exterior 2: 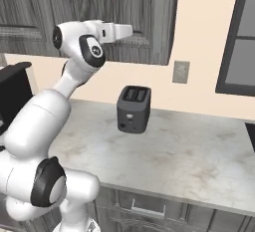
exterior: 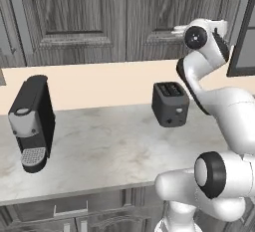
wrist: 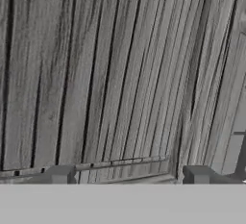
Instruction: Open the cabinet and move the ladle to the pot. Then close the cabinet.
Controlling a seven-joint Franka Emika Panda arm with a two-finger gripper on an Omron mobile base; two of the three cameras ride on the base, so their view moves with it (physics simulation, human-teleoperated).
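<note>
Dark wood-grain cabinet [exterior 2: 124, 17] stands closed above the counter [exterior 2: 199, 151] with the claw [wrist: 129, 174] spread open and empty against its door panel, the handle [exterior 2: 160, 19] off to one side, so closing here risks grasping nothing.

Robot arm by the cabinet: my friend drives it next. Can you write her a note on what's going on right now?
Gripper: open, holding nothing, its two fingertips apart and pointed straight at the wood-grain door panel from close up.
Cabinet: door shut. Its long vertical bar handle lies to the right of the hand, not between the fingers.
Ladle and pot: neither can be made out, so I cannot say where they are.
On the counter: a black toaster and a coffee machine.
Done: arm raised to the door.
Left: grab the handle, open the door, move the ladle to the pot, close the door.
</note>
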